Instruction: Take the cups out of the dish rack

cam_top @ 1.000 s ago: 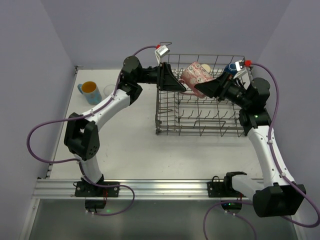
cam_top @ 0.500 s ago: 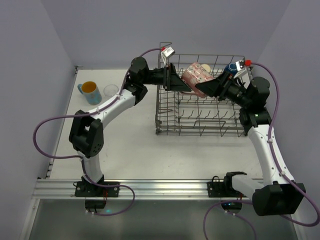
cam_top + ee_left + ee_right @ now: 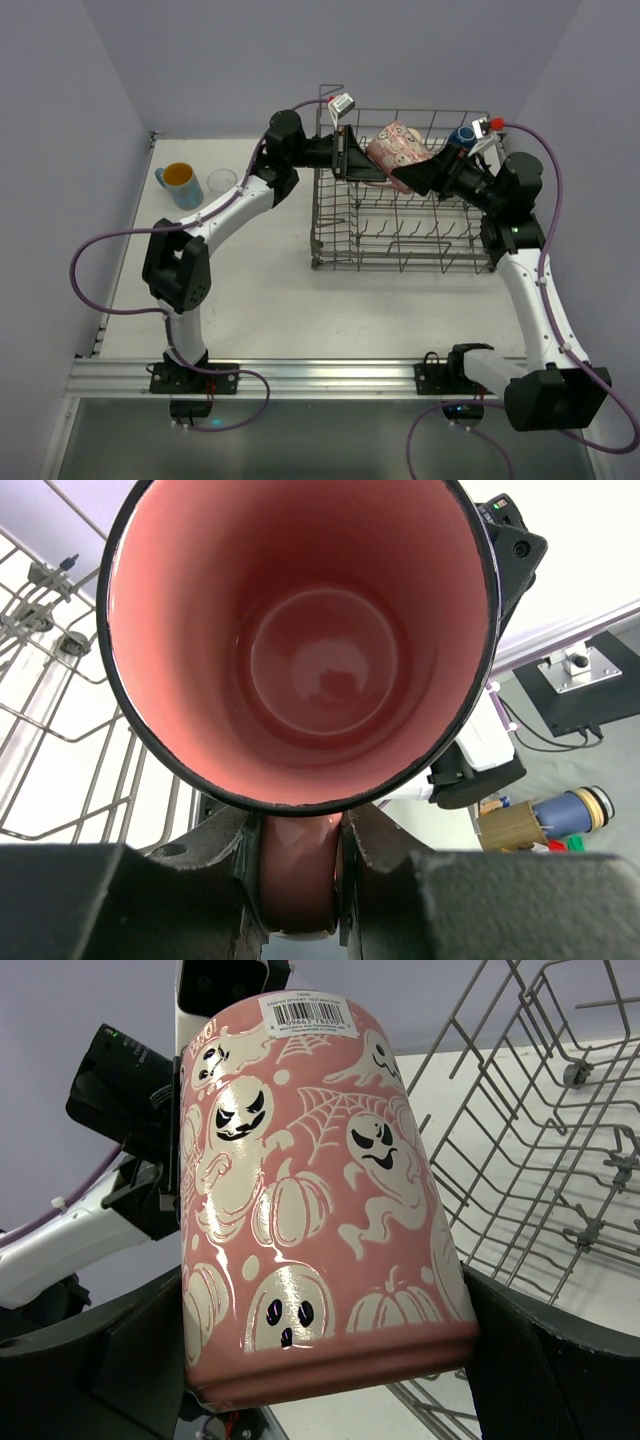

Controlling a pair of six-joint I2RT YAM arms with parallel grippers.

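The pink-red cup [image 3: 392,148], printed with ghosts and pumpkins, hangs in the air over the far left part of the dish rack [image 3: 400,268]. My right gripper [image 3: 415,175] holds its body, with a finger on each side in the right wrist view [image 3: 330,1360]. My left gripper [image 3: 360,165] is shut on the cup's handle [image 3: 297,875], and the cup's pink inside [image 3: 300,650] fills the left wrist view. A dark blue mug [image 3: 463,136] sits at the rack's far right. A light blue mug with orange inside [image 3: 180,183] and a clear glass [image 3: 221,181] stand on the table at the left.
The rack's tall wire sides and upright prongs lie under and around both grippers; they also show in the right wrist view [image 3: 540,1160] and the left wrist view [image 3: 60,730]. Purple cables loop off both arms. Walls close in on the left, the right and behind.
My left arm has reached right, over the rack's left side, and its gripper now sits on the cup's handle. The cup has shifted slightly up and right in my right gripper.
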